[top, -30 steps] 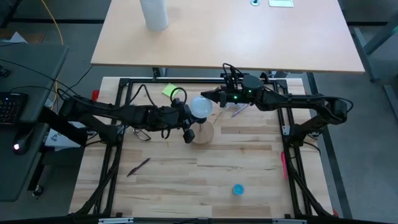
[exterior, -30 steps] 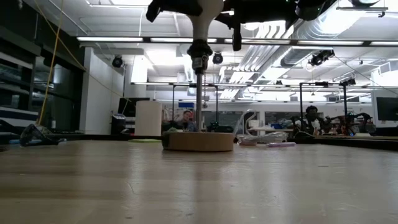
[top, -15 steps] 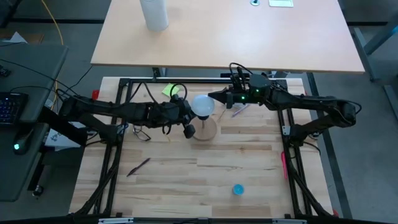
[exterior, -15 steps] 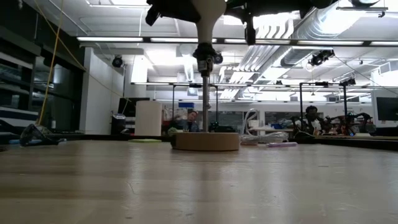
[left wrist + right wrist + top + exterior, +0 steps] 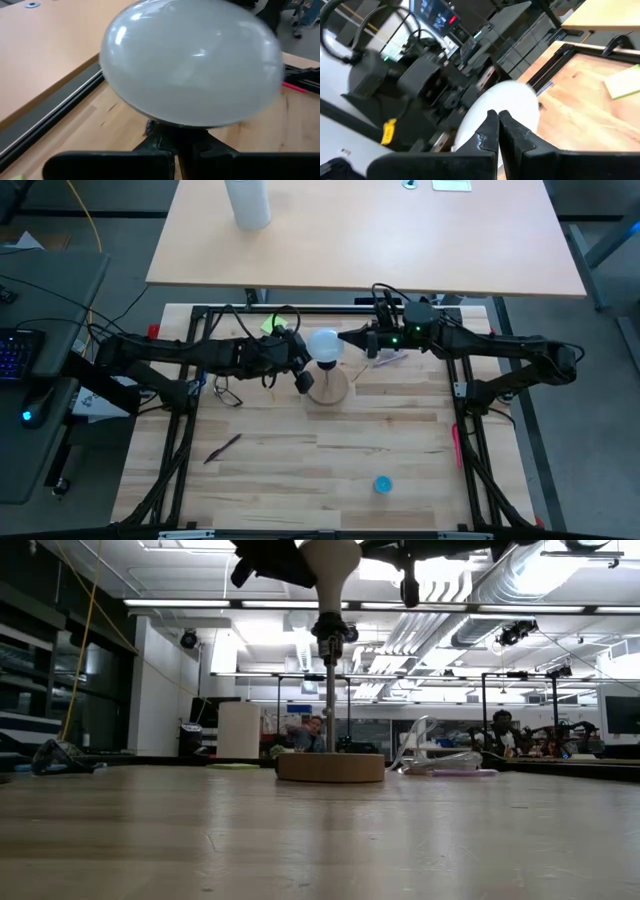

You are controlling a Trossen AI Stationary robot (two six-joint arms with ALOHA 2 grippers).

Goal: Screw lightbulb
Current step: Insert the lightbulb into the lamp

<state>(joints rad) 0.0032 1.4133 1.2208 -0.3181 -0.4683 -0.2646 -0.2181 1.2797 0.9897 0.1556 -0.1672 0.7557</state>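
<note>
The white frosted round-globed lightbulb (image 5: 325, 346) was seen resting on the socket above the round wooden disc base (image 5: 327, 387) on the pale slatted wooden worktop (image 5: 300, 460), near the worktop's far edge at centre. In the low view the bulb's neck (image 5: 331, 580) pointed down onto the black socket (image 5: 331, 632) atop a thin metal stem (image 5: 330, 700) rising from the disc; whether the screw base was seated in the socket could not be told. The left pincer (image 5: 303, 360) was placed at the bulb's left side, clenched shut; in the left wrist view the globe (image 5: 190, 65) filled most of the picture. The right pincer (image 5: 346, 338) was placed just beside the bulb's right side, fingertips (image 5: 492, 131) pressed together, clenched on nothing, with the bulb (image 5: 500, 112) directly behind them; contact with the bulb could not be told.

Elsewhere on the worktop a small blue round cap (image 5: 382, 484) was seen near the front right, a dark pen-like stick (image 5: 224, 447) at front left, and a yellow-green sticky note (image 5: 273, 325) at the far edge.
</note>
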